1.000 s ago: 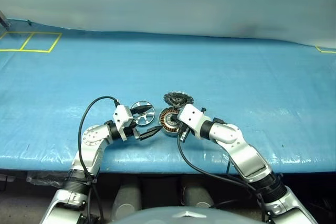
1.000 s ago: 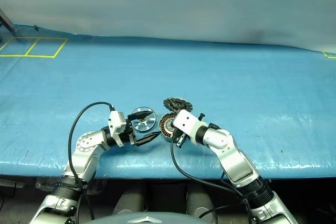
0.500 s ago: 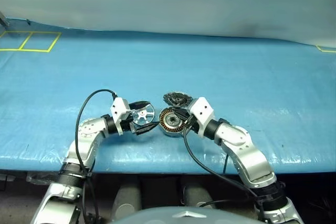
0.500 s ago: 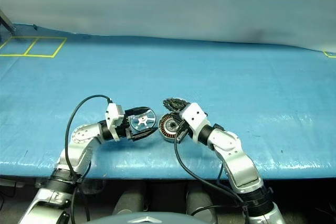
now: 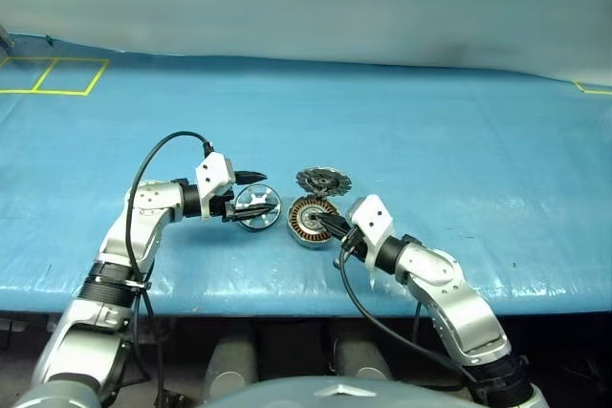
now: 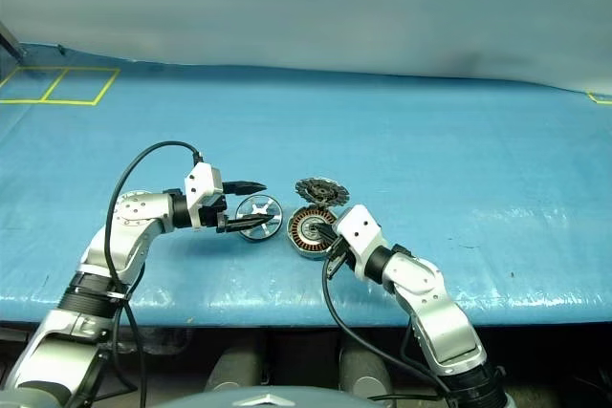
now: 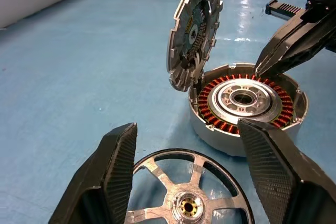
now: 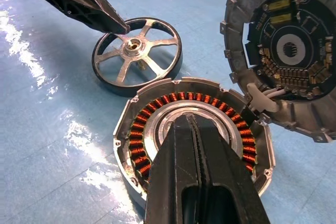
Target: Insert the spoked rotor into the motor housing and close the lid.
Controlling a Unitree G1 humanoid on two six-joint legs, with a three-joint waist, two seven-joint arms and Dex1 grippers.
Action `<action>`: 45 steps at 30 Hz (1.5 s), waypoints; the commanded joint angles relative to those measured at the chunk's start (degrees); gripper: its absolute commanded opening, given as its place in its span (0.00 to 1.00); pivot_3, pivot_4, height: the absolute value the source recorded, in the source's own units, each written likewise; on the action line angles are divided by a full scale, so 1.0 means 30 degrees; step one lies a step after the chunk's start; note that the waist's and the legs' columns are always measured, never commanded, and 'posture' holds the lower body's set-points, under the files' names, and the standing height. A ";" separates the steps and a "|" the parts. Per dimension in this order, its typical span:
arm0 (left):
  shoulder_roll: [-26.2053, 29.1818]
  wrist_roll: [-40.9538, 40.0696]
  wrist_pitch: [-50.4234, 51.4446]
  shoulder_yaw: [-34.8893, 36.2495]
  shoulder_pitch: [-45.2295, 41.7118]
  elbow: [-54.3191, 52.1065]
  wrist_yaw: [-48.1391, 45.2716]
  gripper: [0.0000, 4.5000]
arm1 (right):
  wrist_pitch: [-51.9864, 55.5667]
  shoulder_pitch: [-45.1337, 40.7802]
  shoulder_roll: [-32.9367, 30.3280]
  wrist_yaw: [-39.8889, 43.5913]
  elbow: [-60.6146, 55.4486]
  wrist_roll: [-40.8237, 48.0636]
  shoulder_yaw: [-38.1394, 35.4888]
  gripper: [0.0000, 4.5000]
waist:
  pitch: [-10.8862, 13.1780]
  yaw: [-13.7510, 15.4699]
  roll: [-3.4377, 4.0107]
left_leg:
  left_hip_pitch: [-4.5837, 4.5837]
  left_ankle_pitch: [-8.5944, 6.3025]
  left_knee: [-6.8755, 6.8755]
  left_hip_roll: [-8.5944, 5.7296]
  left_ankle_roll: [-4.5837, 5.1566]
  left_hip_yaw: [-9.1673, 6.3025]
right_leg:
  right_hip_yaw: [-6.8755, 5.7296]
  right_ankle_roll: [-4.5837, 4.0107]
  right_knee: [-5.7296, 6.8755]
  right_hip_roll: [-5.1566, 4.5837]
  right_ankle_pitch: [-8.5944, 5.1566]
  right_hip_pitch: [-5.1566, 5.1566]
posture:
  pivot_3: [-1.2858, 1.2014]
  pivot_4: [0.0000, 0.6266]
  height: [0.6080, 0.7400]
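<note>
Blue-covered bench (image 5: pixel 430 131). Round grey metal motor housing (image 5: pixel 310 220) with copper windings, directly under clenched right jaws (image 5: pixel 325 224). Ribbed grey lid (image 5: pixel 323 180) upright at housing's far edge. Thin silvery spoked rotor (image 5: pixel 257 208) flat between released left jaws (image 5: pixel 251 200), ungripped.

Left tool (image 7: pixel 184 161) spread wide, pointing right; right tool (image 8: pixel 195 124) pressed closed, pointing forward-left.

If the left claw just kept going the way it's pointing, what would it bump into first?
Probably the spoked ring lying between the left claw's open fingers. Just past it stands the round motor case with copper windings, its lid tilted up. Depth is hard to judge.
</note>
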 commanded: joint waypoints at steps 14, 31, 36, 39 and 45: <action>0.1031 0.3720 -0.2003 -0.2091 -0.2544 0.2863 -0.1336 0.73 | -0.1306 0.0481 0.0544 -0.0965 -0.0520 -0.0026 0.0158 0.00 | 0.0003 0.0059 -0.0003 | -0.0015 0.0000 0.0006 0.0001 0.0001 -0.0002 | -0.0004 0.0000 0.0001 0.0000 0.0000 -0.0007 | 0.52 0.24 1.00; 0.0396 0.4600 -0.2110 -0.2495 -0.2560 0.4547 -0.1196 0.42 | -0.1267 0.0601 0.0460 -0.1325 -0.0577 -0.0036 0.0054 0.00 | -0.0019 0.0217 0.0008 | 0.0015 0.0001 0.0032 -0.0002 0.0002 -0.0005 | -0.0004 0.0004 0.0021 -0.0001 0.0002 0.0035 | 0.52 0.24 1.00; 0.0400 0.4626 -0.2292 -0.2491 -0.2612 0.4699 -0.1466 0.42 | -0.1278 0.0570 0.0412 -0.1387 -0.0560 -0.0038 0.0025 0.00 | -0.0033 0.0249 0.0019 | 0.0046 0.0002 0.0067 -0.0001 0.0003 -0.0001 | 0.0003 0.0004 0.0046 -0.0001 0.0001 0.0065 | 0.52 0.24 1.00; 0.0392 0.4628 -0.2435 -0.2354 -0.2676 0.4782 -0.1408 0.39 | -0.1293 0.0565 0.0390 -0.1405 -0.0540 -0.0045 0.0005 0.00 | -0.0033 0.0251 0.0019 | 0.0049 0.0003 0.0071 0.0000 0.0004 -0.0002 | 0.0003 0.0003 0.0065 -0.0001 0.0001 0.0062 | 0.52 0.24 1.00; 0.0305 0.4096 -0.2589 -0.1659 -0.2877 0.4916 -0.1211 0.34 | -0.1304 0.0675 0.0254 -0.1394 -0.0602 0.0026 -0.0176 0.00 | -0.0039 0.0288 0.0028 | 0.0047 0.0004 0.0078 -0.0001 0.0005 -0.0001 | 0.0004 0.0003 0.0069 -0.0001 0.0001 0.0062 | 0.52 0.24 1.00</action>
